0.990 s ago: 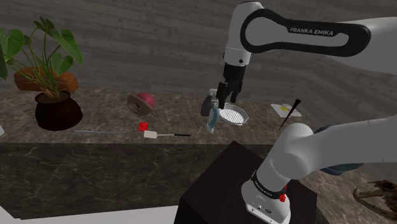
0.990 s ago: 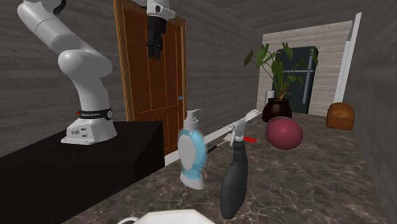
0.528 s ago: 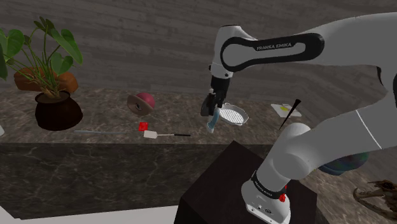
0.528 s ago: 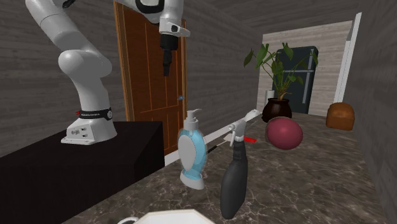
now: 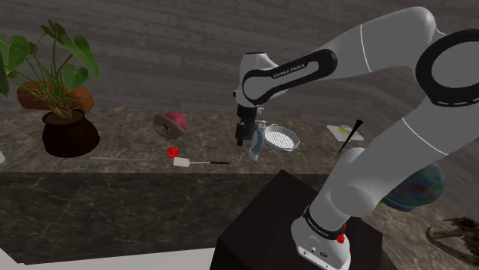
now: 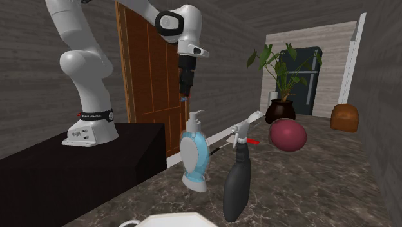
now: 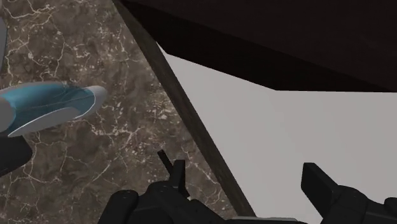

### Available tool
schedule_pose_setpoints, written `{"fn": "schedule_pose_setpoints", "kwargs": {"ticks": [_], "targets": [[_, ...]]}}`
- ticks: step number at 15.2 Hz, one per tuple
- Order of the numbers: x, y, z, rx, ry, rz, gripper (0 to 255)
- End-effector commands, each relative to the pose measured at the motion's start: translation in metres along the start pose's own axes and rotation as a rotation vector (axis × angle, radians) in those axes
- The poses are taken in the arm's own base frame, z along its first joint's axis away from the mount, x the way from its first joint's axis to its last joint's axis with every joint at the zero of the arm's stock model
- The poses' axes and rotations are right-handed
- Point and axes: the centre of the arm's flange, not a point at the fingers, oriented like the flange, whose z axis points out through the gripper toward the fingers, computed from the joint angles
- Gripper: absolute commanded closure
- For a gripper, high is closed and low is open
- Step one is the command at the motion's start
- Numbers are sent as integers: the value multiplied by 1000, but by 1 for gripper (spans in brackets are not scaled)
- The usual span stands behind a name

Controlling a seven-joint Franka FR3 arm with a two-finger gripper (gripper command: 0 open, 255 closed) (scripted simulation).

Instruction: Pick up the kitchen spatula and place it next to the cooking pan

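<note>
White spatula [image 5: 198, 162] lies on the bench [image 5: 123, 139], my gripper [image 5: 243, 141] (spread, empty) apart from it; I should centre over its handle before descending.

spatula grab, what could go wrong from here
The open black gripper hangs close to the blue soap dispenser; swinging toward the white-bladed spatula might knock it over.
The spatula lies flat on the dark marble counter beside a small red block; a grasp may slip or nudge the block.
</note>
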Motion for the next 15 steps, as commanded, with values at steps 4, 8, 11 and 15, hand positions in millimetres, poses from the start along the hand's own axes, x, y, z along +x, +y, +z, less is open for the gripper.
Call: {"fn": "schedule_pose_setpoints", "kwargs": {"ticks": [4,8,11,15], "targets": [[44,15,46,-21,10,-122,0],[81,24,81,-37,17,-218,0],[109,28,106,-49,22,-290,0],[148,32,140,-65,29,-386,0]]}}
